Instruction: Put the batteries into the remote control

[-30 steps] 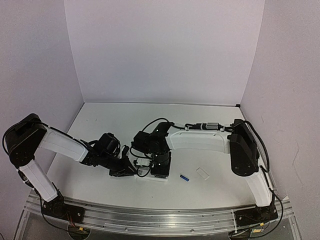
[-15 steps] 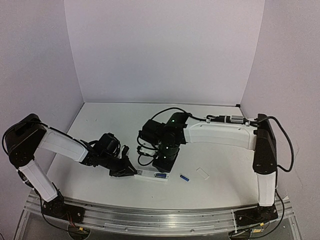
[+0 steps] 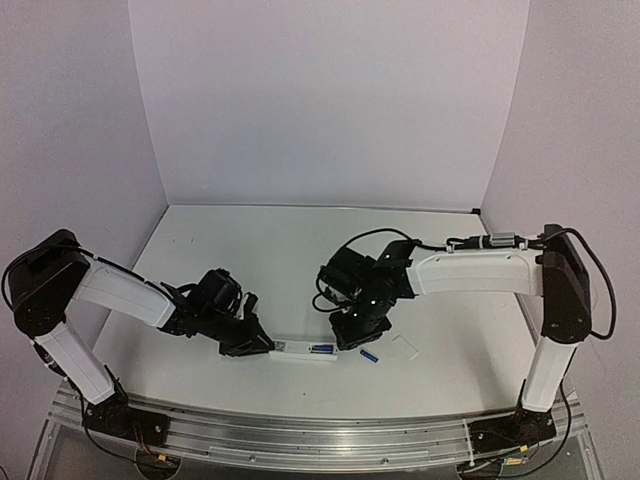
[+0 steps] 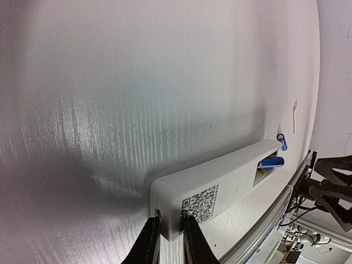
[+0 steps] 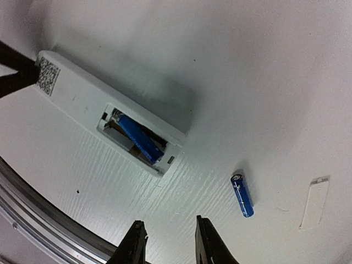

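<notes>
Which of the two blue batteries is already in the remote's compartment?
The battery lying slanted in the remote control's open bay; the other battery lies loose on the table beside it.

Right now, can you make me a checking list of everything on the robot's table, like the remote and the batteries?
Surface: white table, no spills seen.
Job's things: remote lies back up with its compartment open; a slanted battery sits in it; a loose battery lies on the table nearby.
Clutter: small white cover, lying apart from the remote.
Claws: left claw shut on the remote's end; right claw open and empty, above the table.
Cables: black cables loop over the right arm.
Surroundings: plain walls; metal rail at the near edge.
</notes>
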